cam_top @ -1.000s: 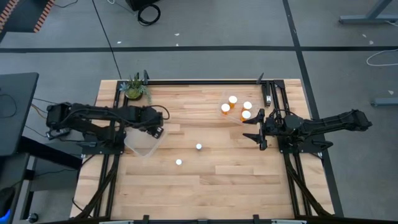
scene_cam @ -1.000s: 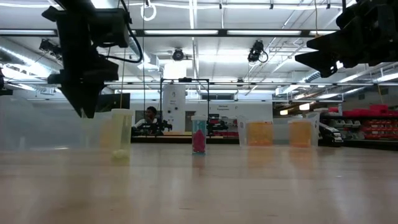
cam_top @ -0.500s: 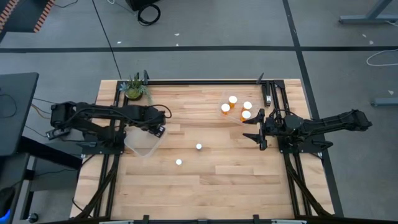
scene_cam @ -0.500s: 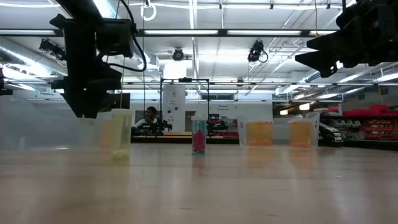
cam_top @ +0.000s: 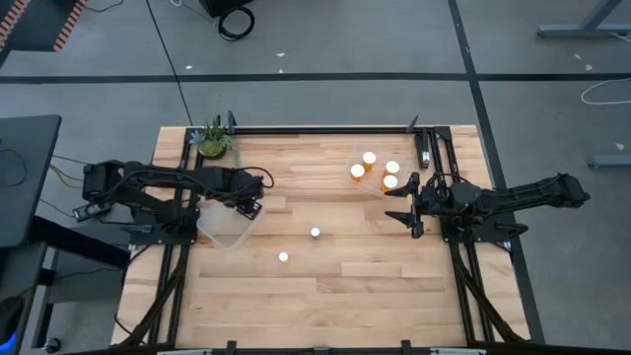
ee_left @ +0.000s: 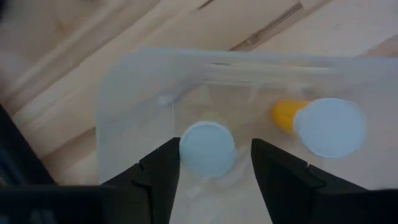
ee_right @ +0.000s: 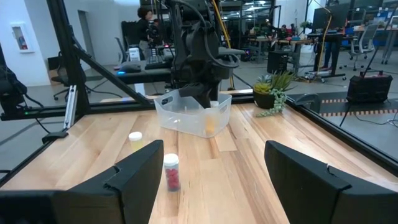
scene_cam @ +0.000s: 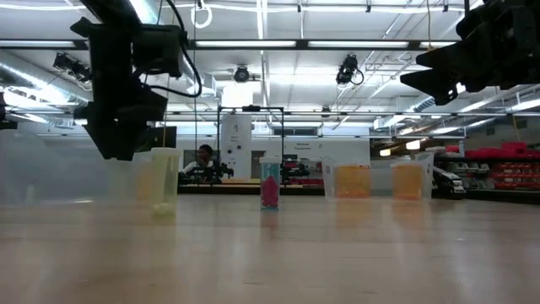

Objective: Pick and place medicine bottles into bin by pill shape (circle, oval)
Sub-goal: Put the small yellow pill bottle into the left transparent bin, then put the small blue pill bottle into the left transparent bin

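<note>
Overhead, left gripper hangs above the clear bin; two loose bottles stand out beyond its fingertips on the table. Left wrist camera: fingers spread, a white-capped bottle between them inside the bin, untouched. Right wrist camera: right gripper splayed, empty.

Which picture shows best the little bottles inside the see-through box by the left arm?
The left wrist view: it looks straight down into the clear bin at two white-capped bottles, one with an orange body. The high view shows only the bin's outline; the right wrist view shows a faint orange shape through its wall.
</note>
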Tool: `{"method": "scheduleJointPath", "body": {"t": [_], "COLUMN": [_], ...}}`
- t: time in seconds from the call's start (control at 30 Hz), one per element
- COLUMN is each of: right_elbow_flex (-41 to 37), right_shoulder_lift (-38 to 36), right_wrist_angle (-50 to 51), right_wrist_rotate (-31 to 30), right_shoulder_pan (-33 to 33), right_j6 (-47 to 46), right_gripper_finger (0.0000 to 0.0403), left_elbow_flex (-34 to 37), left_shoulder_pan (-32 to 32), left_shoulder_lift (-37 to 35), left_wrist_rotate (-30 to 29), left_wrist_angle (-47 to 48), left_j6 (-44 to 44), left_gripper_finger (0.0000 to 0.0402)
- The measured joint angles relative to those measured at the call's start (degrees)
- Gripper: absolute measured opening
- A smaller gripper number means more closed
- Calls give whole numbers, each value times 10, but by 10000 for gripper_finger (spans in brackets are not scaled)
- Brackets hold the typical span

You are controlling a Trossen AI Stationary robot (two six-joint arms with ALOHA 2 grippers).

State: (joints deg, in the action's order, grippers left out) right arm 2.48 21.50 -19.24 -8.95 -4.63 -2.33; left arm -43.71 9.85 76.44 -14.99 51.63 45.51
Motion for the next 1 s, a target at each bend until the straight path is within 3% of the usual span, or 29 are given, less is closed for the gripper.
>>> {"method": "scheduleJointPath", "body": {"t": [0.23, 0.5, 0.77, 1.0], "right_elbow_flex": [0, 0, 0, 0], "right_shoulder_lift": [0, 0, 0, 0], "right_wrist_angle": [0, 0, 0, 0], "right_wrist_rotate": [0, 0, 0, 0], "right_shoulder_pan": [0, 0, 0, 0], "right_j6": [0, 0, 0, 0], "right_gripper_finger": [287, 287, 287, 287], "left_elbow_flex": [-71, -162, -175, -174], "left_shoulder_pan": [0, -16, -73, -122], "left_shoulder_lift": [0, 0, 19, 94], "left_wrist_rotate": [-7, -13, 2, 39], "left_wrist_angle": [40, 76, -61, -202], "left_j6": [-29, -27, -28, -64], "left_gripper_finger": [222, 210, 208, 204]}}
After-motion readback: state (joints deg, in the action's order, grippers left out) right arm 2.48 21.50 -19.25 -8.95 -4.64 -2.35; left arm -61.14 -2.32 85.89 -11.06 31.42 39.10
